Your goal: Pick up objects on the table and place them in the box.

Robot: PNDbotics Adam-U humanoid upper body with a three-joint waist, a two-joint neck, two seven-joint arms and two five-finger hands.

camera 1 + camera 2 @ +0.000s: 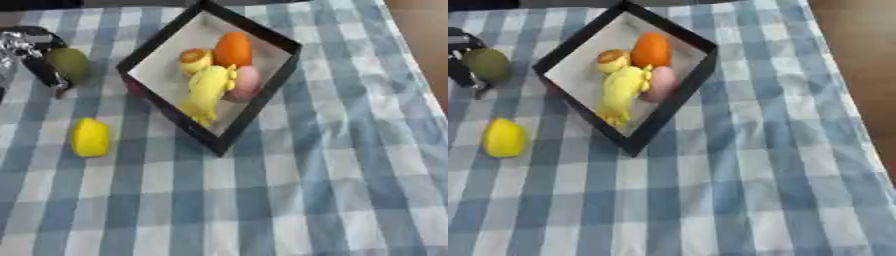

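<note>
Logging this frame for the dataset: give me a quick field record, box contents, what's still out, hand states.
surface: blue and white checked cloth
box: black-rimmed box, pale inside
in box: orange fruit; yellow-orange round item; pink item; long yellow item
still out: yellow fruit on the cloth, left of the box
left hand: left hand at the upper left, fingers curled round a green fruit, beside the box
right hand: not in view
</note>
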